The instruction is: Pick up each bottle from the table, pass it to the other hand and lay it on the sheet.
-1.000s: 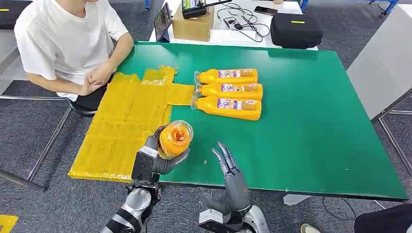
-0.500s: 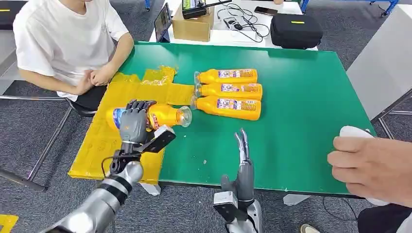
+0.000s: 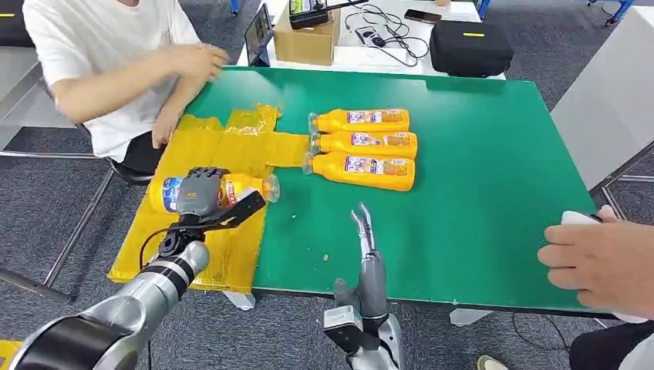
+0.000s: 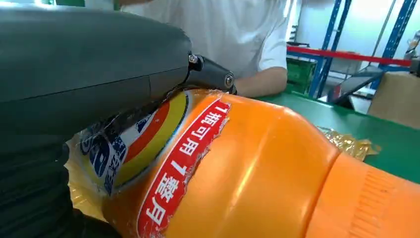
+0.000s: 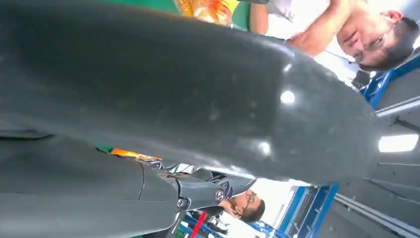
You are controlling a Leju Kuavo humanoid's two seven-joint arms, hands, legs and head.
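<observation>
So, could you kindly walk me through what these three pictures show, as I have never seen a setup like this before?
This is a humanoid robot with two silver arms, each ending in a robot hand. The wide picture comes from a camera high on its body, looking down at a green table. The other two come from cameras at its wrists, so close that the hands' dark covers take up much of them.

The left robot hand grips an orange bottle, lying on its side over the yellow sheet. The left wrist picture shows that bottle's label up close. The right robot hand holds nothing, fingers straight.

Three more orange bottles lie side by side on the table. A person in a white shirt sits at the table's far left, and another person's hand rests at the right edge.
</observation>
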